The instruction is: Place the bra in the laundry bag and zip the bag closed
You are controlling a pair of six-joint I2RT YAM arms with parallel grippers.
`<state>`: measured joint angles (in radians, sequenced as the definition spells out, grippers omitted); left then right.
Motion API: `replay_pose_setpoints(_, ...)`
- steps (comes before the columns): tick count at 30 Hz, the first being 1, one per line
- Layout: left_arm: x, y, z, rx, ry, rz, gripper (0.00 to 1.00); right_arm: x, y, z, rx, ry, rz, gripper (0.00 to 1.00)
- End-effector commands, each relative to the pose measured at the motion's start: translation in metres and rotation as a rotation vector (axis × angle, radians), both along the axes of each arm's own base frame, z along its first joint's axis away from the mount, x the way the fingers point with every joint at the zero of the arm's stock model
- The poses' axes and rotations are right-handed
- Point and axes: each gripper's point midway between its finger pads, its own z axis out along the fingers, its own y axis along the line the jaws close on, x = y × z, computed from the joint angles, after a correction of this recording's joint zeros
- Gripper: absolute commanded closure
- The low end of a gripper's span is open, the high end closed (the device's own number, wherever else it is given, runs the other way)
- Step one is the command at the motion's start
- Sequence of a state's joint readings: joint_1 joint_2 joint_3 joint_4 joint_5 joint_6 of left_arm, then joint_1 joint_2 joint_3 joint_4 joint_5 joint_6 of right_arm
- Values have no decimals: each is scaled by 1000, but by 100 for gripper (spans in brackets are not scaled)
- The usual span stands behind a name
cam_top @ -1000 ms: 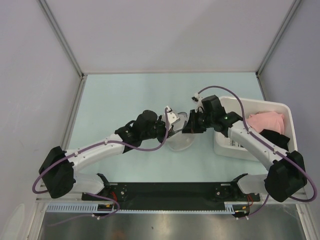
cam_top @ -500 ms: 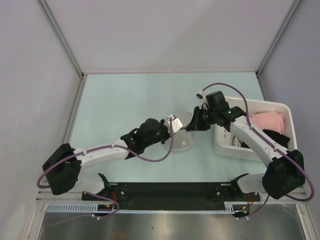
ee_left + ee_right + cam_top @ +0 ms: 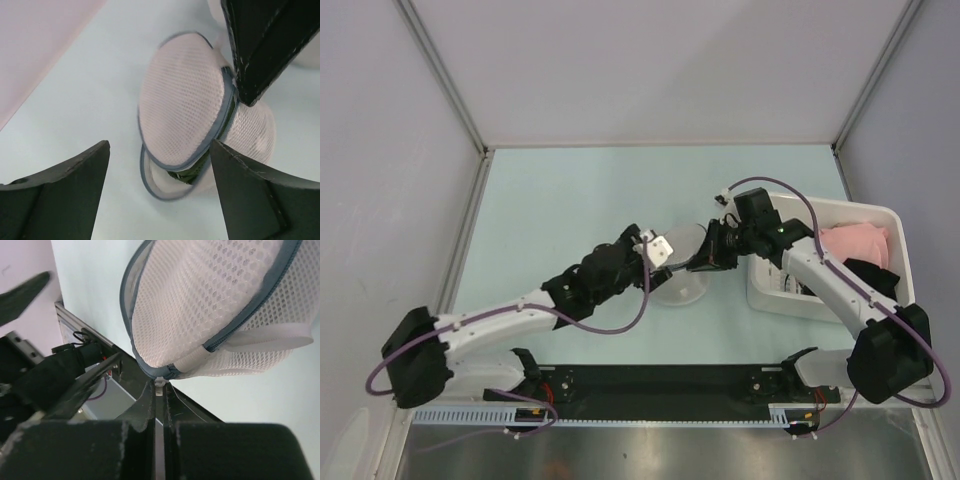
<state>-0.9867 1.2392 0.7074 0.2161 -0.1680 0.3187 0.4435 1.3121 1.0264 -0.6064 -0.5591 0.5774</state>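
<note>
The laundry bag (image 3: pixel 182 100) is soft mesh cloth.

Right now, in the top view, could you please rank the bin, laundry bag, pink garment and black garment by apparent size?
1. bin
2. laundry bag and pink garment: about alike, and the bag is partly hidden, so I won't rank them.
3. black garment, also partly hidden.

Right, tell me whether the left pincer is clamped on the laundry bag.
No, the left wrist view shows the left pincer with its fingers spread wide and the laundry bag lying beyond them, unclamped.
</note>
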Motion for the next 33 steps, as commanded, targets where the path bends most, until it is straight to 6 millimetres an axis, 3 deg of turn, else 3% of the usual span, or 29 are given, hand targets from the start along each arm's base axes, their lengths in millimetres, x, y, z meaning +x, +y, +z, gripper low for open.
replay_pose_setpoints(1, -16, 25, 50, -151, 45, 69, 12, -9, 5, 22, 72, -35, 11, 100)
replay_pose_setpoints(4, -41, 34, 54, -205, 163, 45, 6, -13, 5, 22, 80, -30, 16, 100)
replay_pose_setpoints(8, -61, 38, 59, -458, 465, 172, 2, -19, 9, 20, 92, -21, 26, 100)
replay_pose_setpoints(10, -62, 39, 62, -548, 615, 258, 2, -25, 14, 20, 101, -8, 33, 100)
replay_pose_setpoints(11, -67, 36, 50, -594, 804, 323, 3, -25, 16, 22, 109, -17, 35, 100)
replay_pose_setpoints(14, -72, 26, 48, -679, 1108, 370, 9, -31, 22, 21, 120, 1, 41, 100)
replay_pose_setpoints(17, -65, 17, 53, -731, 1265, 409, 6, -36, 25, 19, 129, 35, 30, 100)
replay_pose_setpoints(18, -66, 16, 40, -740, 1348, 452, 6, -36, 24, 20, 134, 39, 20, 100)
replay_pose_setpoints(20, -61, 11, 40, -887, 1500, 512, 6, -38, 26, 19, 143, 68, 1, 100)
replay_pose_setpoints(21, -65, 14, 23, -921, 1556, 564, 6, -40, 25, 17, 140, 78, -8, 99)
replay_pose_setpoints(23, -64, 8, 27, -1052, 1655, 595, 7, -43, 26, 18, 143, 79, -12, 98)
replay_pose_setpoints(27, -65, 11, 24, -1114, 1687, 682, 7, -53, 27, 18, 143, 105, -14, 95)
replay_pose_setpoints(33, -59, 31, -11, -1083, 1580, 878, 7, -70, 27, 15, 133, 179, 6, 83)
